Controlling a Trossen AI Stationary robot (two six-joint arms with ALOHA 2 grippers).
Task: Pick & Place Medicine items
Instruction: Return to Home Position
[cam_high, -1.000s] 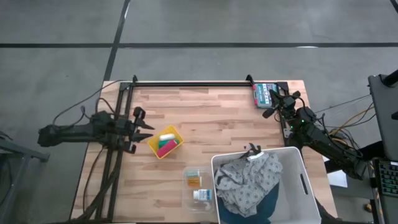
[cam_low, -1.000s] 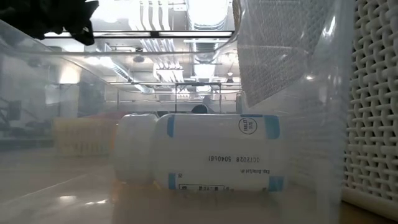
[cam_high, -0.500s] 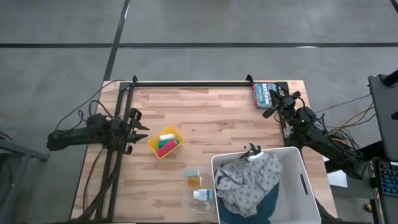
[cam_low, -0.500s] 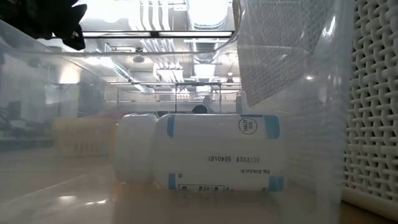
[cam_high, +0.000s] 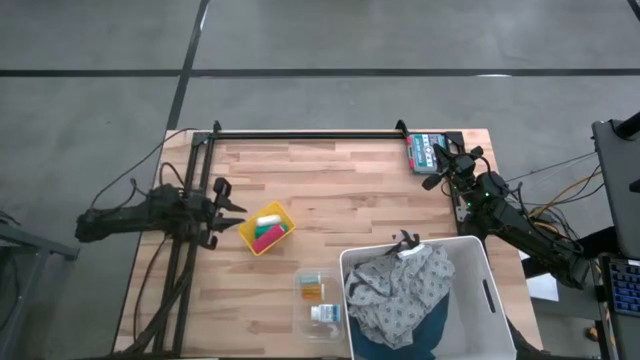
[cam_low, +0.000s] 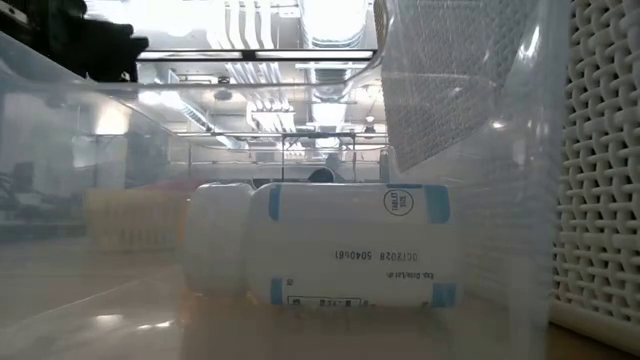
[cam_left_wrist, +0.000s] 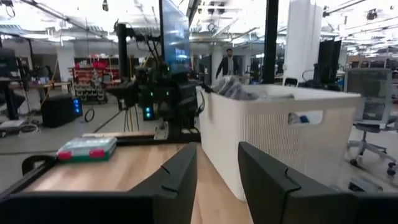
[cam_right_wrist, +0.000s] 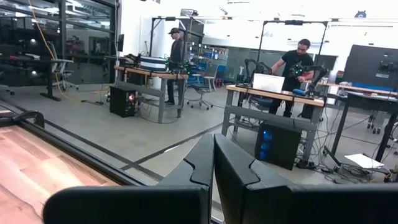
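Note:
The white bottle with blue print (cam_low: 350, 245) lies on its side in a clear container (cam_high: 322, 316) near the table's near edge. The orange-amber item (cam_high: 312, 289) sits in the same clear container, just beyond the bottle. My left gripper (cam_high: 228, 200) (cam_left_wrist: 217, 149) is open and hovers at the table's left side, left of a yellow tray, far from both items. My right gripper (cam_high: 435, 160) (cam_right_wrist: 213, 140) is shut and waits at the far right corner.
A yellow tray (cam_high: 266, 228) with pink, green and white pieces sits just right of the left gripper. A white basket (cam_high: 480, 290) holding grey and blue cloths fills the near right. A green box (cam_high: 425, 150) lies at the far right corner. People stand in the room beyond.
My left arm has come down a little, and its fingers stay open. The medicine items and the right arm have not moved.

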